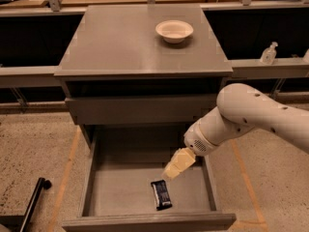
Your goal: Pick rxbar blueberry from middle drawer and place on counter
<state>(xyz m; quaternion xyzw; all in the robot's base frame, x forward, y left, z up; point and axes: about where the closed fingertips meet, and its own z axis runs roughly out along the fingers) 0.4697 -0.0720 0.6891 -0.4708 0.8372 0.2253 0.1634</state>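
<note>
The rxbar blueberry (161, 194), a dark flat bar with pale markings, lies on the floor of the open middle drawer (116, 192), near its front wall and right of centre. My gripper (175, 167) hangs inside the drawer, just above and slightly right of the bar, not touching it. The white arm (251, 120) reaches in from the right. The grey counter (125, 42) tops the cabinet above.
A cream bowl (174, 31) stands on the counter at the back right. A shut grey drawer front (140, 109) sits above the open drawer. A clear bottle (269, 53) stands on a ledge at the right. A black bar (33, 204) lies on the speckled floor at the left.
</note>
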